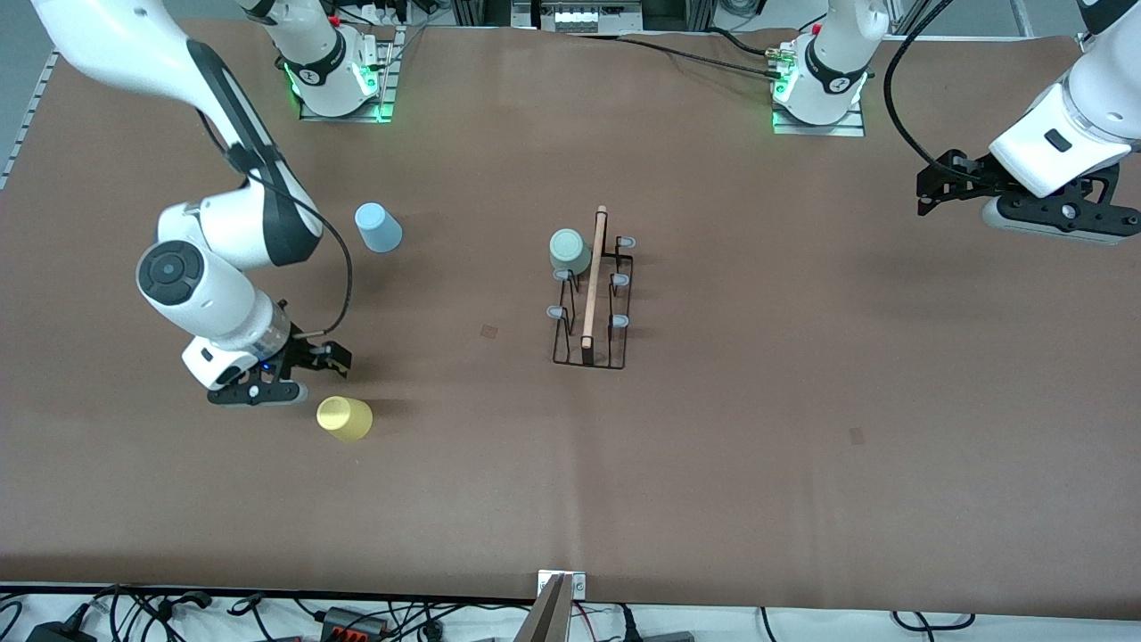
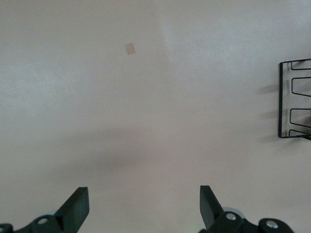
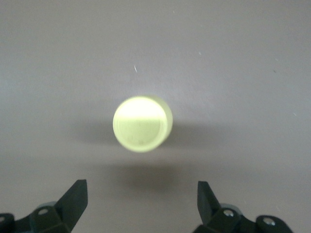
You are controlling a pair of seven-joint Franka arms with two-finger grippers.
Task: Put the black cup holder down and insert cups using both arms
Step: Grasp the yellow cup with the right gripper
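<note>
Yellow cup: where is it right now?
The yellow cup stands on the table toward the right arm's end, nearer the front camera than the light blue cup, just beside the open right gripper.

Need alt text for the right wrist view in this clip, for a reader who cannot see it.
A yellow cup stands upside down on the brown table, seen from straight above. The right gripper hangs over the table beside the cup with its jaws wide open, holding nothing.
</note>
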